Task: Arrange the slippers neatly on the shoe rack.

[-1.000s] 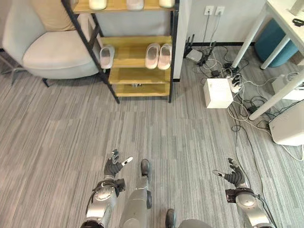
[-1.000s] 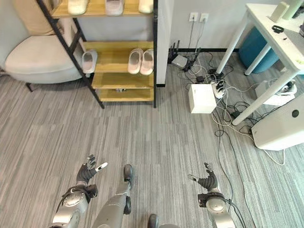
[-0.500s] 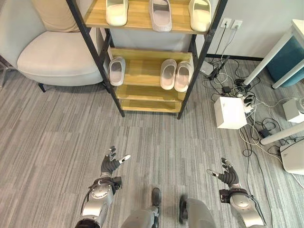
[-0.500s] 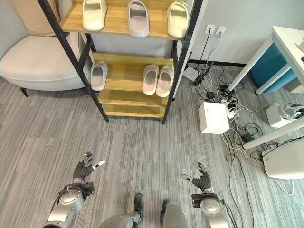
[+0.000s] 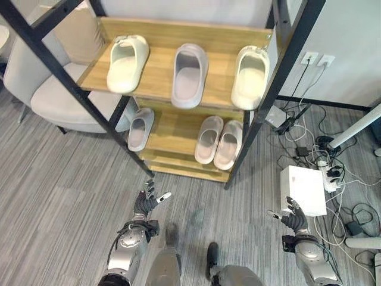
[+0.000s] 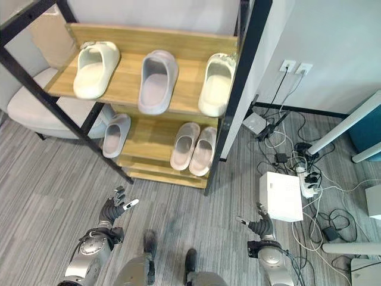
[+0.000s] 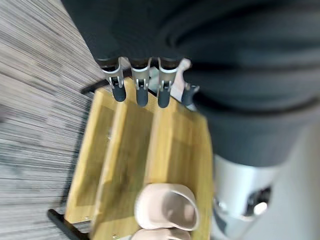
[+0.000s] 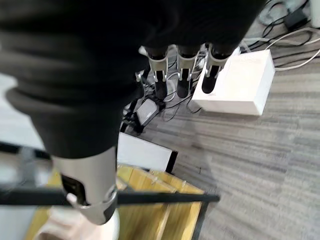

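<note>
Slippers sit on the tall wooden shoe rack with black metal legs [image 5: 284, 56] in the upper middle of the frame. On the top shelf lie a cream slipper [image 5: 126, 55] at the left, a grey-pink slipper [image 5: 189, 67] in the middle and another cream slipper [image 5: 250, 77] at the right. On the shelf below, a pale pink pair [image 5: 219, 142] lies side by side at the right, and one grey-pink slipper [image 5: 140, 128] hangs over the left edge.

A second ago the rack looked small and far up in the frame — now it looks big and near, and the whole picture has shifted. That means the camera has come closer, so I think the robot is almost near enough to reach the shelves.

Both hands are low in the frame, above the grey striped floor [image 5: 53, 202]. The left hand [image 5: 144, 203], at the lower left, has its fingers spread and loose. The right hand [image 5: 293, 218], at the lower right near a white box [image 5: 302, 189], is spread too. Neither hand holds or touches anything.
</note>
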{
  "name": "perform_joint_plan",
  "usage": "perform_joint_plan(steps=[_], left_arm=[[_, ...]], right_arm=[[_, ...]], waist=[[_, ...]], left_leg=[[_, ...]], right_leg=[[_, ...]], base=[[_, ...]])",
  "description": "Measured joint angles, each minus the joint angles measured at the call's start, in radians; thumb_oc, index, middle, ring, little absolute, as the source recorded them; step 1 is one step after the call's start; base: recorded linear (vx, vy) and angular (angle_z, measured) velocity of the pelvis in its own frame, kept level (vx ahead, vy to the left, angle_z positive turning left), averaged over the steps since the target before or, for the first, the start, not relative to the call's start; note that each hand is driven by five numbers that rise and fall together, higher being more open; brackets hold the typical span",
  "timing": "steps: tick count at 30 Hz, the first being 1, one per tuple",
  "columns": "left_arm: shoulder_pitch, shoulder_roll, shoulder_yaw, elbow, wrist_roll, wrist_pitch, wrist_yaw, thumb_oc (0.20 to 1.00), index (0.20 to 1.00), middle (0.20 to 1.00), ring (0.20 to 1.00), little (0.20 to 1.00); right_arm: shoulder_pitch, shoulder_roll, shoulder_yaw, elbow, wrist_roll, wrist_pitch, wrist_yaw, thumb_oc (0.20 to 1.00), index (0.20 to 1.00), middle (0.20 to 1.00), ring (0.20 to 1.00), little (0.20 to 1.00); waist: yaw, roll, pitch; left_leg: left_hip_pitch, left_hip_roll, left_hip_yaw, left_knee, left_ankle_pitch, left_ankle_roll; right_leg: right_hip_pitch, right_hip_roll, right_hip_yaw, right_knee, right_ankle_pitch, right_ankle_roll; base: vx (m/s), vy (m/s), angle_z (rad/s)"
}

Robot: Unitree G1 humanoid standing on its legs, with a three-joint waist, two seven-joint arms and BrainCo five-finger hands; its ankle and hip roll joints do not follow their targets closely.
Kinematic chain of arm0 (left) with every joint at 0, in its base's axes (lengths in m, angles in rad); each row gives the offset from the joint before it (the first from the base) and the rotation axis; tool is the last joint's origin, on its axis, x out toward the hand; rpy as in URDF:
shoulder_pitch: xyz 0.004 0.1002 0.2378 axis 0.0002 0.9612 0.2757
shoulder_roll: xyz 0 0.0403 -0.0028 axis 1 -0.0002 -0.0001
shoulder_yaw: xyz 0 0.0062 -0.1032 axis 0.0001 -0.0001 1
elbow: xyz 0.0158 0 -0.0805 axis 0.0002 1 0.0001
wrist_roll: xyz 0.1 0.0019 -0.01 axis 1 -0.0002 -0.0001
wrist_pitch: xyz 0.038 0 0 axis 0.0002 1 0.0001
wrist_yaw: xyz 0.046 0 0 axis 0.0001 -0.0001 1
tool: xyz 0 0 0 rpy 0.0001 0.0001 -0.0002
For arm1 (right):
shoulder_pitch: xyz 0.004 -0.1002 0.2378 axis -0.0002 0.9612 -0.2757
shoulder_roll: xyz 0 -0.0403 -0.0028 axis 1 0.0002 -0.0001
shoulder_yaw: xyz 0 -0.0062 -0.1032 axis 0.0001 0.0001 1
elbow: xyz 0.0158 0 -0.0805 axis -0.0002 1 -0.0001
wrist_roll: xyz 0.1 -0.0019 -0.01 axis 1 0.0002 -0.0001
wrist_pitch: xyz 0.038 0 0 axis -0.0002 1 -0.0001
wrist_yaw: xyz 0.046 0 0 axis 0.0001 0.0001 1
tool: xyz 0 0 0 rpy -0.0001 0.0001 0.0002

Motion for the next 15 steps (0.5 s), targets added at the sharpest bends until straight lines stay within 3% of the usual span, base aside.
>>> perform_joint_plan(steps=[2,3,4,6,7,8,10,11,13,15], left_arm=[[0.009,0.0,0.0,-0.001,0.0,0.001,0.007,1.0,1.0,1.0,1.0,1.0],[0.007,-0.001,-0.001,-0.002,0.0,0.001,0.008,1.0,1.0,1.0,1.0,1.0],[0.013,-0.003,-0.001,0.0,0.0,0.001,0.007,1.0,1.0,1.0,1.0,1.0],[0.023,-0.012,-0.002,-0.003,0.0,0.0,0.007,1.0,1.0,1.0,1.0,1.0],[0.018,-0.01,0.0,0.002,0.0,0.0,0.007,1.0,1.0,1.0,1.0,1.0],[0.016,-0.01,0.001,0.001,0.0,-0.001,0.008,1.0,1.0,1.0,1.0,1.0],[-0.001,-0.01,-0.002,0.007,0.0,-0.001,0.009,1.0,1.0,1.0,1.0,1.0],[-0.009,-0.005,-0.002,0.007,0.0,-0.001,0.01,1.0,1.0,1.0,1.0,1.0],[-0.021,0.013,-0.002,0.007,0.0,-0.001,0.011,1.0,1.0,1.0,1.0,1.0],[-0.014,0.044,-0.001,0.008,0.0,0.0,0.02,1.0,1.0,1.0,1.0,1.0]], right_arm=[[0.021,-0.005,0.005,-0.007,0.0,0.0,0.0,1.0,1.0,1.0,1.0,1.0],[0.035,-0.007,-0.005,-0.023,0.0,0.001,0.0,1.0,1.0,1.0,1.0,1.0],[0.048,-0.012,-0.002,-0.025,0.0,0.002,0.001,1.0,1.0,1.0,1.0,1.0],[0.066,-0.019,0.0,-0.033,0.0,0.006,0.003,1.0,1.0,1.0,1.0,1.0],[0.068,-0.004,0.005,-0.03,0.0,0.013,0.004,1.0,1.0,1.0,1.0,1.0],[0.067,0.01,0.023,-0.029,0.0,0.016,0.006,1.0,1.0,1.0,1.0,1.0],[0.051,0.039,0.041,-0.023,0.0,0.019,0.019,1.0,1.0,1.0,1.0,1.0],[0.042,0.047,0.041,-0.024,0.0,0.019,0.021,1.0,1.0,1.0,1.0,1.0],[0.031,0.051,0.04,-0.023,0.0,0.019,0.024,1.0,1.0,1.0,1.0,1.0],[0.018,0.058,0.04,-0.027,0.0,0.019,0.025,1.0,1.0,1.0,1.0,1.0]], waist=[[-0.001,0.003,-0.002],[-0.005,0.006,-0.002],[-0.012,0.012,-0.005],[-0.026,0.038,-0.022],[-0.028,0.027,-0.026],[-0.026,0.019,-0.03],[-0.022,0.018,-0.032],[-0.015,0.018,-0.032],[0.0,0.017,-0.033],[0.001,0.013,-0.035]], left_leg=[[0.018,-0.008,0.004,0.005,0.05,0.014],[0.017,-0.02,0.011,0.057,0.051,0.016],[0.049,-0.044,0.034,0.077,0.065,0.038],[0.103,-0.066,0.054,0.049,0.084,0.066],[0.121,-0.089,0.057,0.024,0.133,0.091],[0.138,-0.11,0.058,0.002,0.15,0.107],[0.14,-0.139,0.031,0.003,0.132,0.143],[0.14,-0.149,0.027,0.003,0.126,0.151],[0.14,-0.176,0.021,0.003,0.112,0.164],[0.146,-0.189,0.027,0.003,0.088,0.146]], right_leg=[[0.028,-0.001,-0.002,0.0,-0.014,-0.01],[0.044,-0.008,0.002,0.0,-0.031,-0.004],[0.068,-0.02,0.001,0.0,-0.05,-0.004],[0.097,-0.025,0.006,0.0,-0.07,0.026],[0.105,-0.045,0.01,0.002,-0.08,0.04],[0.094,-0.065,0.006,0.031,-0.088,0.052],[0.032,-0.11,0.006,0.138,-0.164,0.098],[0.024,-0.131,0.014,0.124,-0.173,0.113],[-0.005,-0.205,0.036,0.103,-0.172,0.125],[-0.059,-0.269,0.056,0.114,-0.145,0.171]], base=[[0.3,0.292,-0.62],[0.24,0.243,-0.46],[0.19,0.22,-0.29],[0.16,0.239,-0.12],[0.1,0.218,0.0],[0.04,0.137,0.19],[0.04,0.13,0.3],[0.03,0.127,0.23],[0.01,0.088,0.24],[-0.03,0.036,0.03]])
